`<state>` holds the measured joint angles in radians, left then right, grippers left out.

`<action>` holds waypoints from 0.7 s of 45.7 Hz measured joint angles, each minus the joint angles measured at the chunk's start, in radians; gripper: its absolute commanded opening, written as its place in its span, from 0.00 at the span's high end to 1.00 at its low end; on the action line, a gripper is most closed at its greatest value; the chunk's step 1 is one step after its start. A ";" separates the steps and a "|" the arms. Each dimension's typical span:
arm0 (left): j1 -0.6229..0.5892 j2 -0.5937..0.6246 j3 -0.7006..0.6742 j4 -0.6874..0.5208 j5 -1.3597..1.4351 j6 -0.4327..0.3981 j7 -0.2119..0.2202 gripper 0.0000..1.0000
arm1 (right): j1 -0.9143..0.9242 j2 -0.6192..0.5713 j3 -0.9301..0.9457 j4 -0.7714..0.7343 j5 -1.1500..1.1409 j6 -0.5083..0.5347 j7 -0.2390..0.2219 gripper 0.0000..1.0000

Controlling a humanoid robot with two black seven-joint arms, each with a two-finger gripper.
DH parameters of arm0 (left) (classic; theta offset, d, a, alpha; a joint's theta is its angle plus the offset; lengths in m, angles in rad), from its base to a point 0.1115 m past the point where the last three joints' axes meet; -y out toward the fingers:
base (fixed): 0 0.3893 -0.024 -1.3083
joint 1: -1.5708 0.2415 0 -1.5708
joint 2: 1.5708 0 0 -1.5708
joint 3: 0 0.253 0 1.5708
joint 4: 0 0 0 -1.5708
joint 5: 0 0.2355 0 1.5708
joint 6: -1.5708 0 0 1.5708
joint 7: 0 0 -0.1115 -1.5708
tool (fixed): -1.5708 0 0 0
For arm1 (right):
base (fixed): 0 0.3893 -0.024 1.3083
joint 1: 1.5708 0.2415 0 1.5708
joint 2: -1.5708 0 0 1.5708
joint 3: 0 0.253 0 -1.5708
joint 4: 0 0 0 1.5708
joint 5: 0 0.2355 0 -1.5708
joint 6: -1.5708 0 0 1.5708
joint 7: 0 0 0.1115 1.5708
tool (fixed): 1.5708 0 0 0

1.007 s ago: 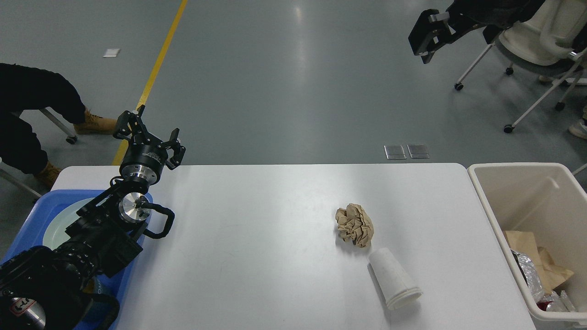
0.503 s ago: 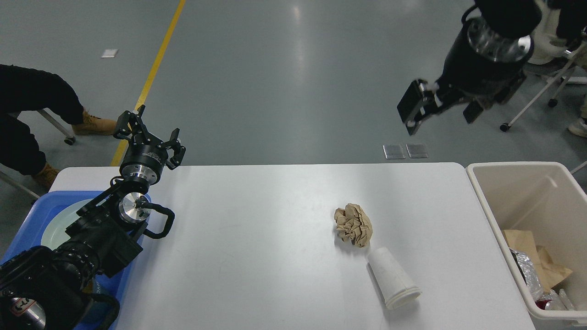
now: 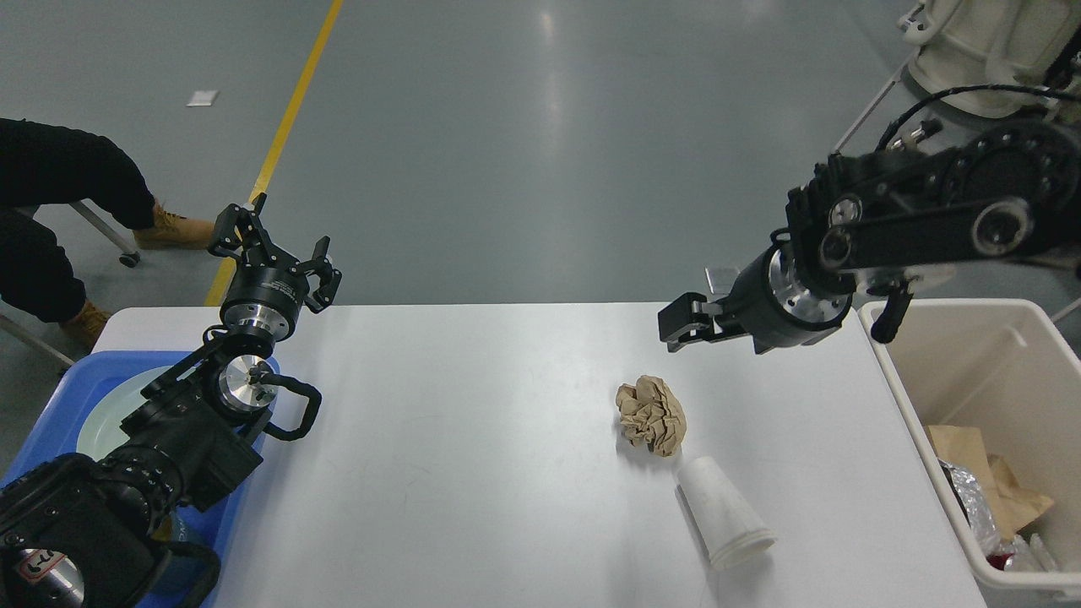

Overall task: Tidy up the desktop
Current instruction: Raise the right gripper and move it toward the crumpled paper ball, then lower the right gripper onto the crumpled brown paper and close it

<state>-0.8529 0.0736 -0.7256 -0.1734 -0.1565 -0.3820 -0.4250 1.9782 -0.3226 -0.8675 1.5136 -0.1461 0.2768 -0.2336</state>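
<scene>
The white desktop carries a crumpled brown paper ball right of centre. Just in front of the ball a white paper cup lies on its side. My right gripper hovers over the far edge of the desktop, just beyond and above the paper ball. It points left, its fingers look apart, and it holds nothing. My left gripper stands at the far left corner, pointing up and away. It is open and empty.
A beige bin with brown paper and foil in it stands off the right end. At the left end a blue tray holds a pale plate under my left arm. A seated person's legs are far left.
My right arm has swung down from the upper right to just above the desktop's far edge near the paper ball. The left arm, paper ball and cup have stayed put.
</scene>
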 measured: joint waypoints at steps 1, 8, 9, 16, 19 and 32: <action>0.000 0.000 0.000 0.000 0.000 0.000 0.000 0.04 | -0.018 0.001 0.010 -0.005 -0.001 -0.001 -0.001 0.00; 0.000 0.000 0.000 0.000 0.000 0.000 0.000 0.04 | -0.124 0.008 0.068 -0.018 -0.005 -0.003 -0.001 0.00; 0.000 0.000 0.000 0.000 0.000 0.000 0.000 0.04 | -0.138 0.008 0.076 -0.021 -0.005 -0.003 -0.001 0.00; 0.000 0.000 0.000 0.000 0.000 0.000 0.000 0.04 | -0.241 0.002 0.104 -0.112 -0.002 -0.014 -0.001 0.00; 0.000 0.000 0.000 0.000 0.000 0.000 0.000 0.04 | -0.289 0.002 0.123 -0.162 0.000 -0.021 0.000 0.00; 0.000 0.000 0.000 0.000 0.000 0.000 0.000 0.04 | -0.551 0.022 0.214 -0.413 -0.004 -0.046 0.000 0.00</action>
<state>-0.8529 0.0738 -0.7256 -0.1733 -0.1565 -0.3819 -0.4250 1.4269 -0.3004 -0.6535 1.1008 -0.1504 0.2303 -0.2332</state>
